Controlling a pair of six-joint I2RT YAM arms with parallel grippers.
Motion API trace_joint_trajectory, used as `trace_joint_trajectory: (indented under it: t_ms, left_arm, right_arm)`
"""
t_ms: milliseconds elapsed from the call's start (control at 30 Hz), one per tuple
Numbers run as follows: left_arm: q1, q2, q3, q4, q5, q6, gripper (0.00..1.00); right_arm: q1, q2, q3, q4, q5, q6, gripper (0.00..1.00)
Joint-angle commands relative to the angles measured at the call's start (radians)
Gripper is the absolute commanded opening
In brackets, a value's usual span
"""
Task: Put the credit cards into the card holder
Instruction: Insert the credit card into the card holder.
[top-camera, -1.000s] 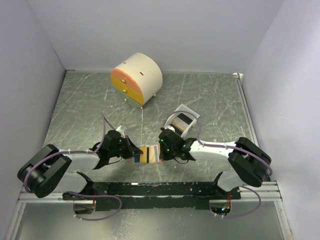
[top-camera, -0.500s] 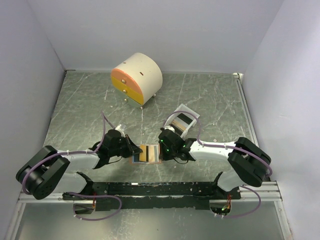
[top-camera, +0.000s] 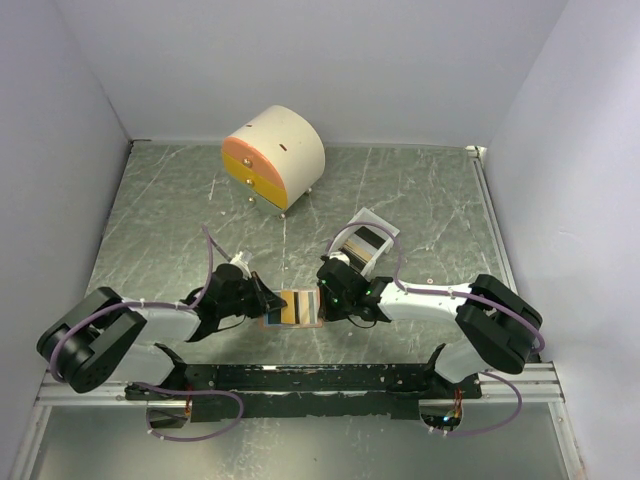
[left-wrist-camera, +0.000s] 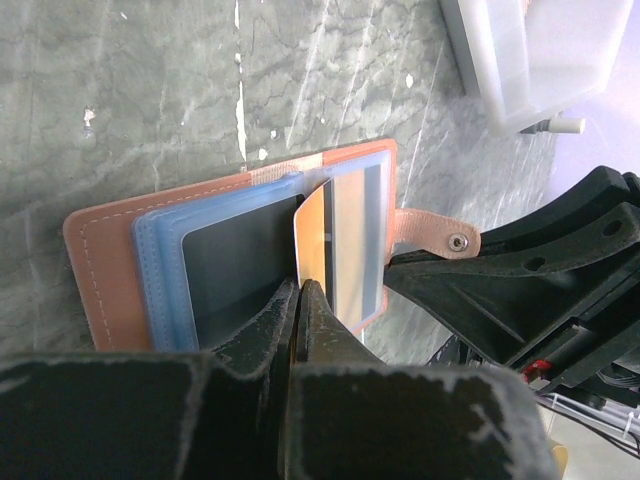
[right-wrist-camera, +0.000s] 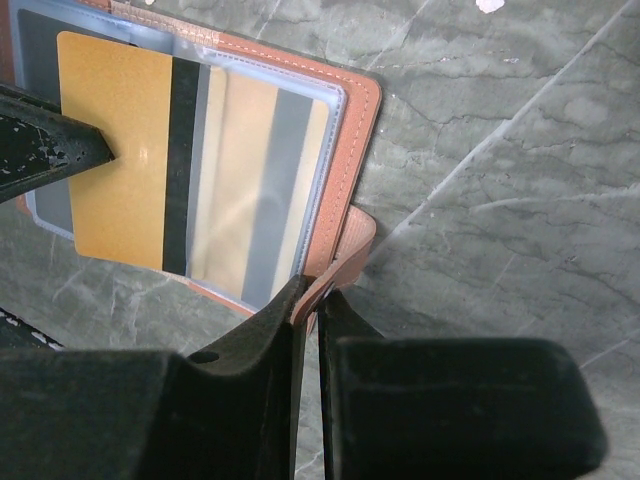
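Top view, card holder (top-camera: 296, 308): lies open on the surface (top-camera: 420, 200), low centre of the frame, between the two arms' jaws.
Top view, left jaws: at the holder's left edge; grip too small to judge here.
Top view, right jaws: at the holder's right edge.
Top view, other items: white tray (top-camera: 368, 238) with cards just above and right of the holder; round cabinet (top-camera: 275, 158) well apart, upper centre.
Left wrist view, left jaws: closed tight, pinching the near edge of a gold card (left-wrist-camera: 312, 235) at bottom centre.
Left wrist view, gold card: lies tilted over the middle of the open holder (left-wrist-camera: 100, 270), beside the blue sleeve (left-wrist-camera: 165, 270).
Left wrist view, snap tab (left-wrist-camera: 440, 232): projects from the holder's right side and meets the right jaws.
Right wrist view, right jaws: nearly closed, clamped on the snap tab (right-wrist-camera: 345, 260) at lower centre.
Right wrist view, gold card (right-wrist-camera: 115, 150): upper left, striped end at the clear pocket's mouth; entry cannot be told.
Right wrist view, second card (right-wrist-camera: 260, 200): seated inside the clear pocket.
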Motion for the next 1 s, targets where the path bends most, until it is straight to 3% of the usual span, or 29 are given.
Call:
trace_joint_trajectory:
  t_ms: [0, 333, 600, 800, 967]
  left_arm:
    - [-0.019, 0.03, -0.012, -0.057, 0.01, 0.027, 0.07]
    - [-0.027, 0.107, 0.029, -0.01, 0.053, 0.012, 0.1]
    - [-0.027, -0.004, 0.111, -0.266, -0.029, 0.079, 0.34]
    - [-0.027, -0.074, 0.128, -0.347, -0.082, 0.087, 0.43]
    - [-0.026, -0.061, 0.177, -0.435, -0.114, 0.112, 0.45]
  right_arm:
    - [0.014, 0.021, -0.01, 0.006, -0.015, 0.016, 0.09]
    - [0.014, 0.015, -0.014, 0.035, -0.046, 0.041, 0.09]
    - [0.015, -0.005, -0.043, 0.052, -0.049, 0.057, 0.09]
    - [0.015, -0.005, -0.031, 0.042, -0.042, 0.047, 0.09]
    - [0.014, -0.009, -0.025, 0.028, -0.036, 0.041, 0.09]
